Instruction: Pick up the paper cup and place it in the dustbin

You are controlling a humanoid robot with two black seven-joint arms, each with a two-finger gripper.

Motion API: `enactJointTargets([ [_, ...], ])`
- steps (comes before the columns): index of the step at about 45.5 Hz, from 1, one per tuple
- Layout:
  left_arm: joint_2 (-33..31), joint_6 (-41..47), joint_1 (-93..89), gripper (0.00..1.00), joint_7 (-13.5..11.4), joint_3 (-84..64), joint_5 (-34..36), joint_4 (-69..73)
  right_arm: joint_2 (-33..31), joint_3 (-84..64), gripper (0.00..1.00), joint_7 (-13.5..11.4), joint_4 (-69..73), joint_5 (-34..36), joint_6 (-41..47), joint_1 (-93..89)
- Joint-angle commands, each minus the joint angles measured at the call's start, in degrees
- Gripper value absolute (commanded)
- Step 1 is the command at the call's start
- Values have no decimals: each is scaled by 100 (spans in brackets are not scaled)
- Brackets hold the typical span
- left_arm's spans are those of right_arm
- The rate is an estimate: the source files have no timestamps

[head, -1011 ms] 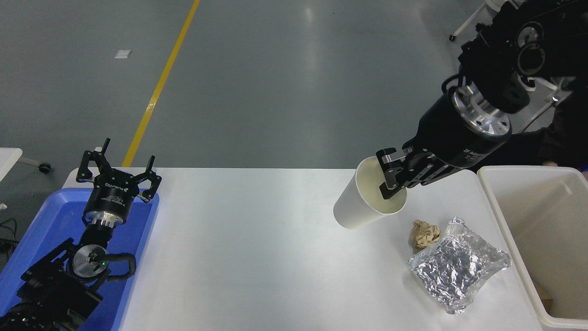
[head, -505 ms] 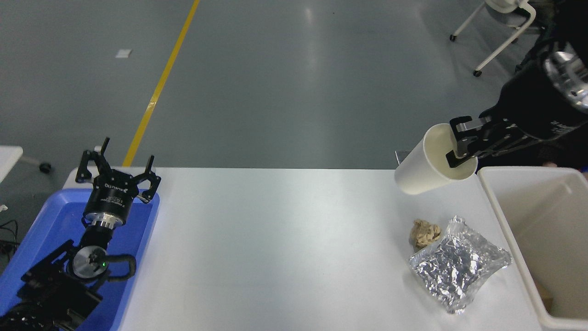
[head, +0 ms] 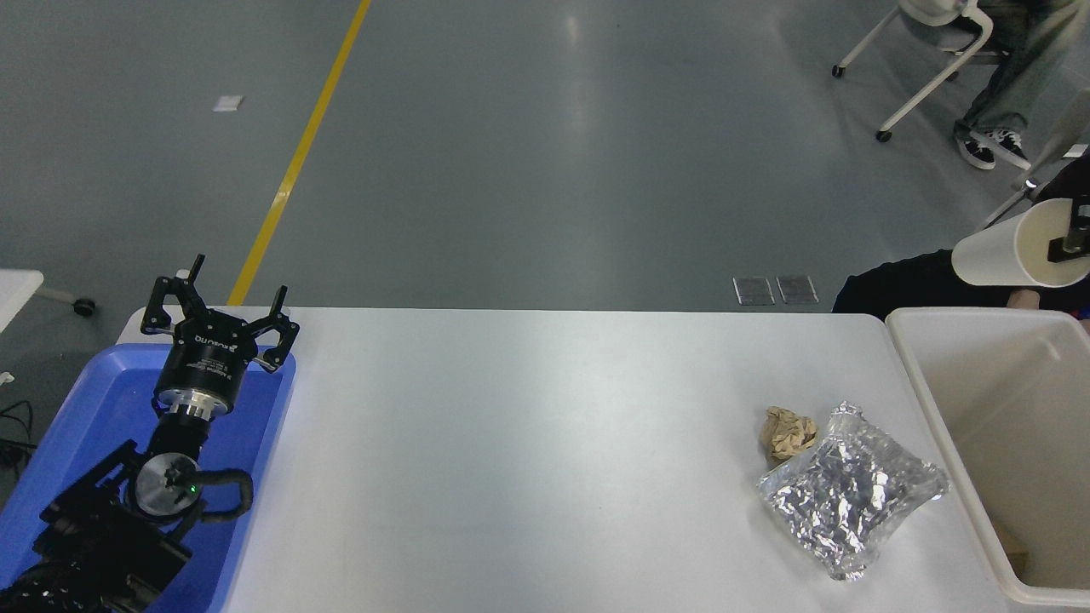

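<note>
The off-white paper cup (head: 996,253) hangs in the air on its side at the far right, mouth to the right, just above the back rim of the off-white dustbin (head: 909,358). My right gripper (head: 1071,243) is almost wholly past the picture's right edge. One finger shows inside the cup's mouth, shut on the rim. My left gripper (head: 219,308) is open and empty, parked at the lower left over the blue tray (head: 94,400).
A crumpled brown paper ball (head: 787,431) and a crinkled silver foil bag (head: 851,489) lie on the white table just left of the dustbin. A person's dark sleeve (head: 911,285) and hand (head: 1024,298) are behind the dustbin. A chair (head: 937,42) stands at the top right.
My right arm has carried the cup to the right and slightly down, from over the table's middle right to above the dustbin's back rim. The arm has mostly left the picture.
</note>
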Motion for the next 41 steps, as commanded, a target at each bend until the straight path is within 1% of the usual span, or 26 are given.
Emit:
enactJointTargets([
  [1, 6, -5, -1, 100, 3, 0, 1, -4, 698, 1774, 0, -63, -1840, 163, -815, -2764],
  [5, 6, -5, -1, 100, 3, 0, 1, -4, 1269, 1801, 0, -63, -2709, 523, -964, -3379],
  [10, 6, 4, -1, 100, 3, 0, 1, -4, 1666, 1801, 0, -72, -3221, 884, -965, -3802],
  [12, 6, -5, -1, 100, 3, 0, 1, 5, 1745, 1775, 0, -98, -3239, 963, -965, -3882],
  [15, 6, 4, -1, 100, -5, 0, 1, 5, 1807, 1792, 0, -204, -3248, 990, -973, -3943],
  [26, 6, -5, -1, 100, 3, 0, 1, -4, 1868, 1810, 0, -222, -3239, 990, -1044, -3979],
  [27, -3, -5, -1, 100, 3, 0, 1, 5, 1868, 1819, 11, -222, -3231, 990, -1044, -3970],
  [28, 6, -5, -1, 100, 3, 0, 1, -4, 1868, 1819, 51, -222, -3239, 990, -1044, -3970],
  [29, 6, -5, -1, 100, 3, 0, 1, 5, 1868, 1819, 100, -222, -3231, 990, -1026, -3961],
  [41, 6, -5, -9, 100, 3, 0, 1, 5, 1851, 1801, 100, -230, -3143, 911, -973, -3864],
])
